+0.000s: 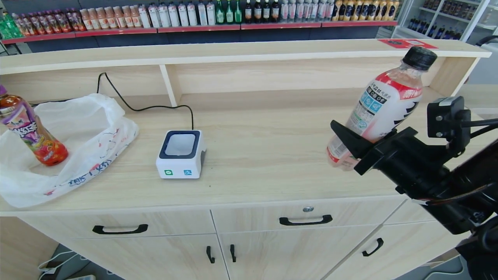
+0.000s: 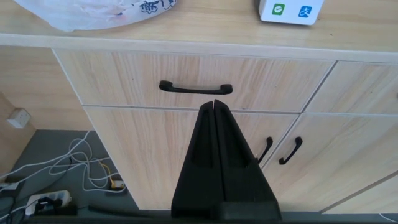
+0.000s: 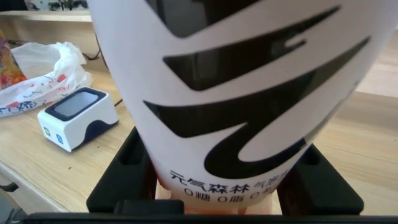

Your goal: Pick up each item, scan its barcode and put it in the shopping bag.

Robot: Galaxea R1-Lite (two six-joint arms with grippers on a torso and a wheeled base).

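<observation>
My right gripper (image 1: 362, 149) is shut on a pink-and-white drink bottle (image 1: 383, 105) with a black cap. It holds the bottle tilted above the right part of the counter, well right of the white barcode scanner (image 1: 181, 153). The bottle (image 3: 249, 81) is close up in the right wrist view, with the scanner (image 3: 78, 117) beyond it. A white shopping bag (image 1: 89, 132) lies at the counter's left end, and a red tea bottle (image 1: 35, 134) rests on it. My left gripper (image 2: 214, 106) is shut and empty, low in front of the counter's drawers.
A black cable (image 1: 128, 105) runs from the scanner to the raised back shelf (image 1: 233, 52). Drawers with black handles (image 2: 195, 88) and cupboard doors sit under the wooden counter (image 1: 272, 155). Store shelves of bottles (image 1: 194, 13) line the wall behind. Loose cables (image 2: 56, 180) lie on the floor.
</observation>
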